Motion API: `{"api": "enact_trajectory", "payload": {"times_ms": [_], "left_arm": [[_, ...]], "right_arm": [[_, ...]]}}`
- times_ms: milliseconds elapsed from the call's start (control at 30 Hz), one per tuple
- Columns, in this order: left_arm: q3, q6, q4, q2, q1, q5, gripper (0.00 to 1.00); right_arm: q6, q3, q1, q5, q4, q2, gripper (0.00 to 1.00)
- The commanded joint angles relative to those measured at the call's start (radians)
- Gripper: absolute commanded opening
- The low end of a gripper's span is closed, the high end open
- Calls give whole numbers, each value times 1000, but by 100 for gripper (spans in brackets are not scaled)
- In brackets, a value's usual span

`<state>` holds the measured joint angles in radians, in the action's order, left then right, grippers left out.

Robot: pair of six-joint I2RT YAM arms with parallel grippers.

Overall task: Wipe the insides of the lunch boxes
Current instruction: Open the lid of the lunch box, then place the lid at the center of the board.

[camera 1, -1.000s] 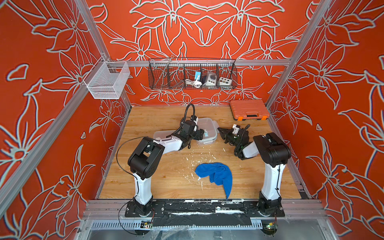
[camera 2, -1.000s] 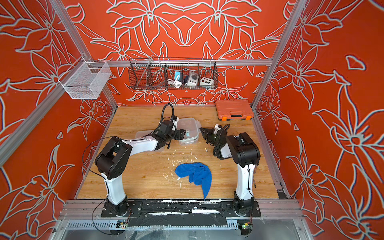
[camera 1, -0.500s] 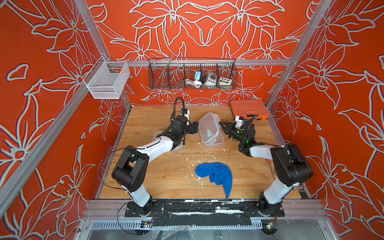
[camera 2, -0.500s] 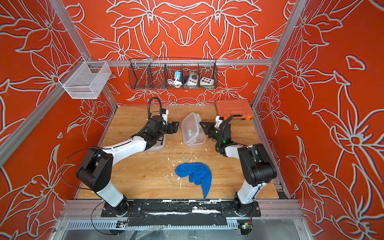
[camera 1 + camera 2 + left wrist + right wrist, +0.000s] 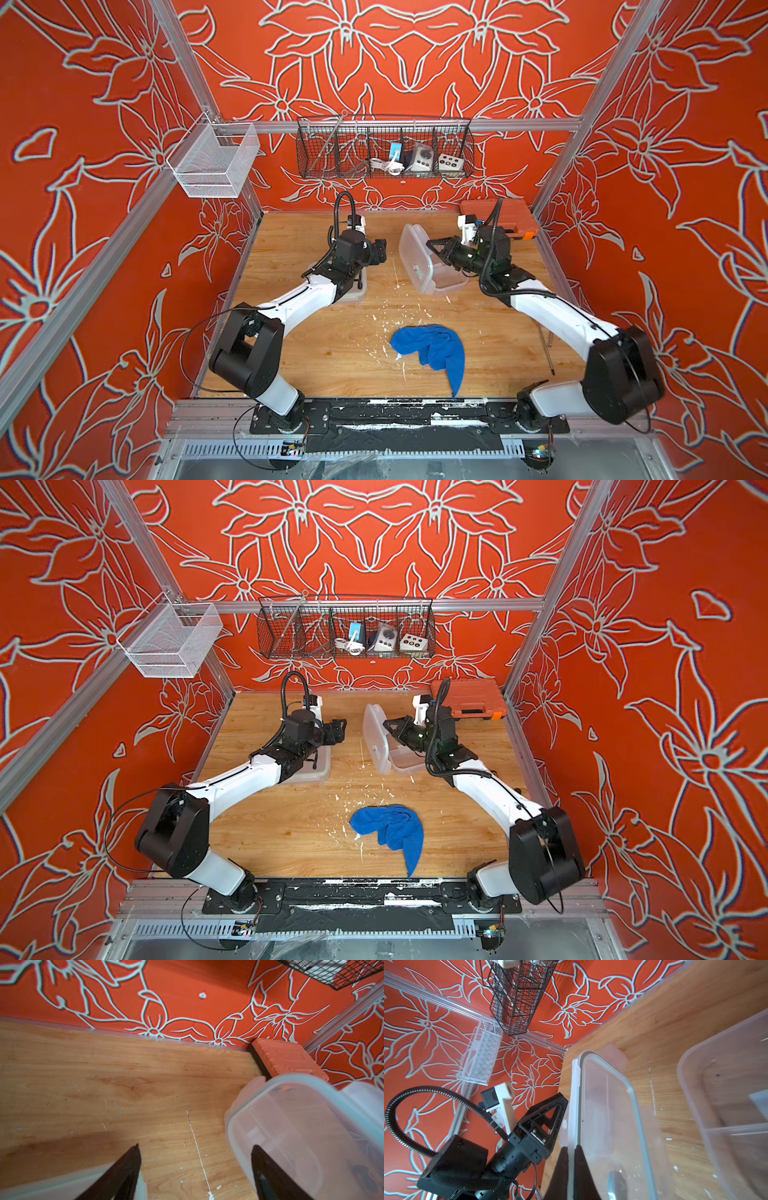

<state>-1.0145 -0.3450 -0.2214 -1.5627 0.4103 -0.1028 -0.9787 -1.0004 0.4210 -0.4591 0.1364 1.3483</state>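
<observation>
While the right gripper (image 5: 571, 1148) pinches the rim of the clear lid (image 5: 412, 253), which stands on edge just beside its divided lunch box (image 5: 451, 286) near the orange tool case (image 5: 498, 214), the left gripper (image 5: 195, 1150) hangs spread and empty above the second lunch box (image 5: 359, 291); a blue cloth (image 5: 434, 353) lies nearer the front.

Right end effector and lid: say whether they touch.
Touching. The right wrist view shows the right end effector clamped on the lid at its rim.
</observation>
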Motion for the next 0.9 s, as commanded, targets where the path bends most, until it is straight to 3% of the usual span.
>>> {"api": "enact_trajectory", "payload": {"times_ms": [0, 133, 267, 433, 567, 867], "left_arm": [[7, -15, 1, 20, -7, 20, 82], [13, -21, 1, 12, -7, 64, 82], [5, -29, 11, -9, -5, 115, 82], [14, -40, 14, -19, -1, 172, 81], [17, -45, 14, -26, 7, 206, 81], [24, -40, 27, -44, 16, 213, 81]], "right_arm": [[277, -91, -27, 139, -293, -146, 0], [492, -125, -143, 245, -551, -247, 0], [698, -158, -203, 449, -726, -261, 0], [852, -145, -226, 683, -745, -233, 0], [931, -101, -232, 775, -702, -174, 0], [897, 35, -235, 778, -593, -36, 0]]}}
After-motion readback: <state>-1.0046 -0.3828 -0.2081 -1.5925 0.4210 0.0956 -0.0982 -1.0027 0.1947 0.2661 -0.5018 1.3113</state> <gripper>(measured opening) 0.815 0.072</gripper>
